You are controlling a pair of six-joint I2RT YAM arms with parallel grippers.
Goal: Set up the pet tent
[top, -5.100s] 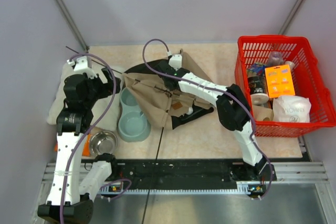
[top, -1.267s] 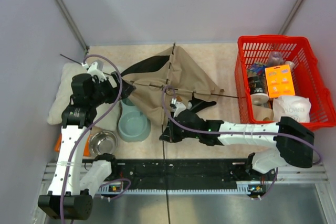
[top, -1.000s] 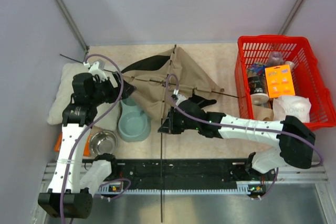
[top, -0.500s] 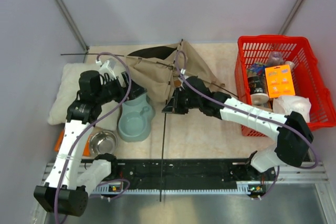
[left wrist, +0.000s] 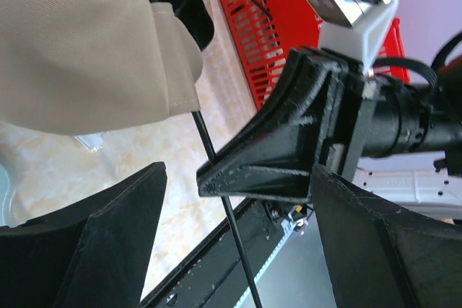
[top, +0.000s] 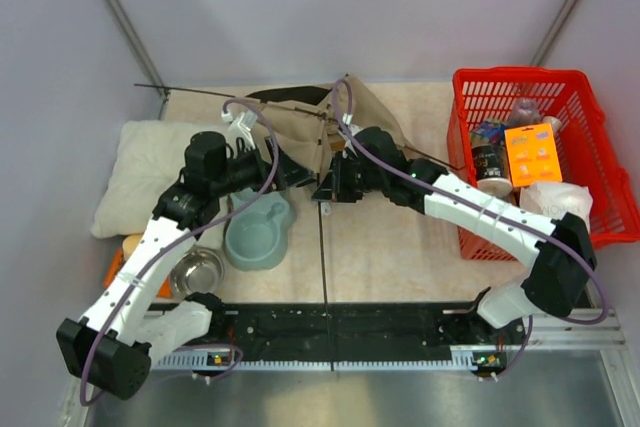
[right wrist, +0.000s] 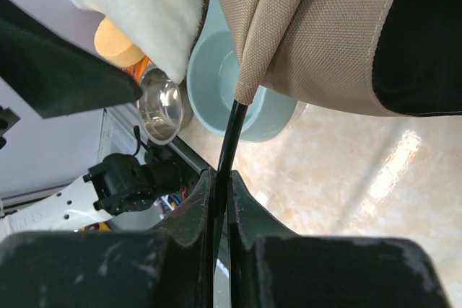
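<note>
We see the tent (top: pixel 298 135) lying slack at the far middle of the table. Our right gripper (right wrist: pixel 220 178) pinches its pole (top: pixel 324 247) just below the hem, and our left gripper (top: pixel 288 171) gapes empty beside it. The thin pole could slip or bow and slide out of its sleeve.

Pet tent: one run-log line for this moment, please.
pet tent: bunched, not set up | right gripper: shut on tent pole below fabric hem | left gripper: open, holding nothing

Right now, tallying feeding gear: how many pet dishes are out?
2: teal dish just before the pet tent; steel bowl beside it, left and nearer. Fabric may hide more.
</note>
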